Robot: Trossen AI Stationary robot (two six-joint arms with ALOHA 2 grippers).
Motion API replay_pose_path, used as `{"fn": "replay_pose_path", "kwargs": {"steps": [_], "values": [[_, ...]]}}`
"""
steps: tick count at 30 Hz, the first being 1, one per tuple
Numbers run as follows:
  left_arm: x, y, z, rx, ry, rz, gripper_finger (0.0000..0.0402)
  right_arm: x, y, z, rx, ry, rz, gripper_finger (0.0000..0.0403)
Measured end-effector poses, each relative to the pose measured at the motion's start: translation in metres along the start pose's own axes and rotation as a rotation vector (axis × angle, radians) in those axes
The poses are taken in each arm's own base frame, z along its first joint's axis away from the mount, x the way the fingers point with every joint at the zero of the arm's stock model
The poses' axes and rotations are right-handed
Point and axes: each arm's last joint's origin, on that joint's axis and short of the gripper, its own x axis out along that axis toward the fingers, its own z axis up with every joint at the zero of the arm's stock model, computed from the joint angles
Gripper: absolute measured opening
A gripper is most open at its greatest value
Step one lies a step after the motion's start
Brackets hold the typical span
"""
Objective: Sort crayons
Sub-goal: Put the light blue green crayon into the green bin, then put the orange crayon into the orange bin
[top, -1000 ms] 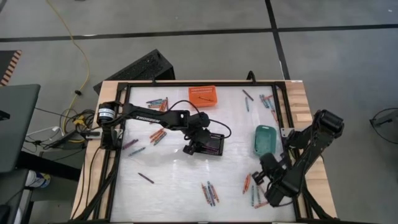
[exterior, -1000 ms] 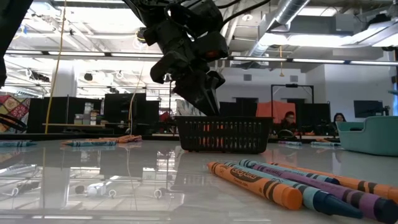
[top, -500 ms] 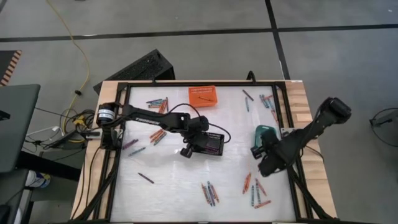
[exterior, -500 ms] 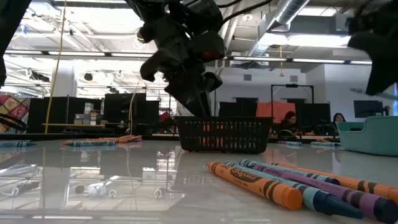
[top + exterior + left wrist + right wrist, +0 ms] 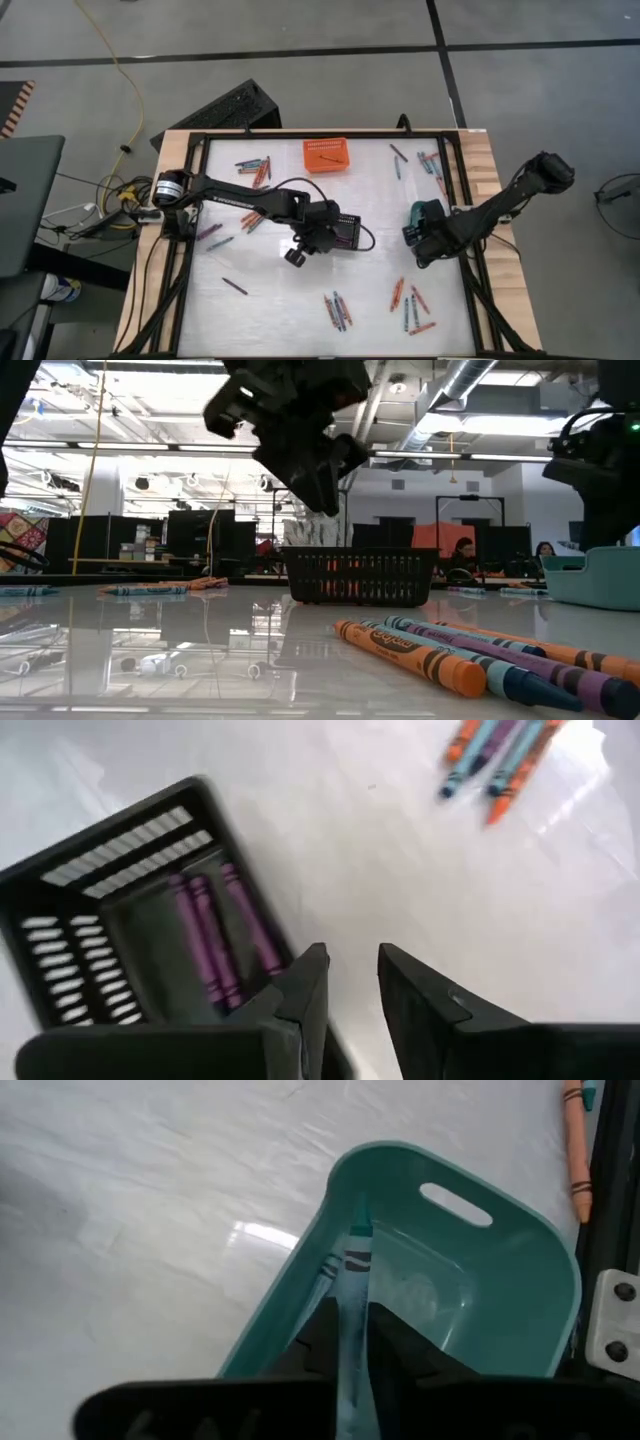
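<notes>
My right pincer (image 5: pixel 352 1342) hangs over the smooth teal plastic basket (image 5: pixel 520 1280), a rounded tub with a slot handle, its dark fingers pinched on a thin teal crayon (image 5: pixel 352 1305) angled down inside the tub. My left pincer (image 5: pixel 347 982) hovers beside the black slatted basket (image 5: pixel 90 900), fingers slightly apart and holding nothing; three purple paper-wrapped crayons (image 5: pixel 215 935) lie inside it. Loose crayons (image 5: pixel 336 310) lie scattered on the glossy white table (image 5: pixel 270 280).
</notes>
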Motion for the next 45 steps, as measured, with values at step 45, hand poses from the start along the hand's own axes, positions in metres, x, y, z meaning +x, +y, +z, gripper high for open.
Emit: {"fn": "replay_pose_path", "kwargs": {"steps": [45], "values": [[0.012,-0.060,0.027,0.111,0.017,-0.018,0.0081,-0.108,0.064,-0.156,-0.393,0.276,0.362,0.0118]]}}
